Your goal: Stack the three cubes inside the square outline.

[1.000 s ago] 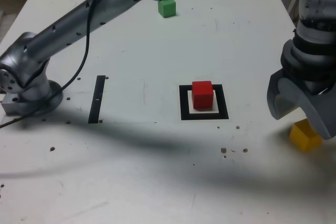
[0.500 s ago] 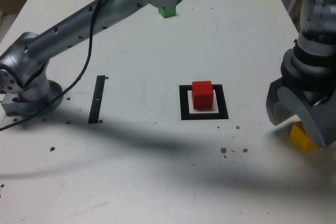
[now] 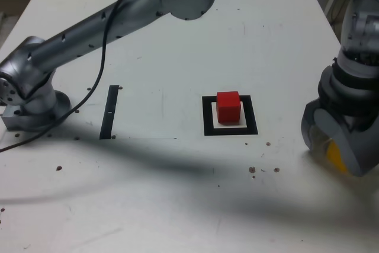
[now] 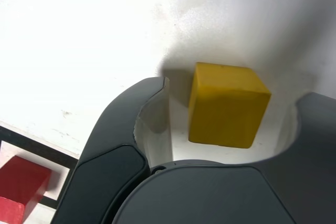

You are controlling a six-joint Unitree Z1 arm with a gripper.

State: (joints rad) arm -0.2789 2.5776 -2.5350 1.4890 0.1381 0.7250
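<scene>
With the matte red cube (image 3: 228, 106) already sitting inside the black square outline (image 3: 207, 124) well off to one side, the grey gripper (image 3: 333, 145) is straddling the matte yellow cube (image 4: 227, 104), jaws apart and not yet gripping, while stacking remains undone.

One cube (image 3: 228, 106) is sitting inside the square outline (image 3: 231, 128); another cube (image 3: 335, 154) is lying at its four o'clock, between the gripper's (image 3: 335, 146) jaws.
</scene>
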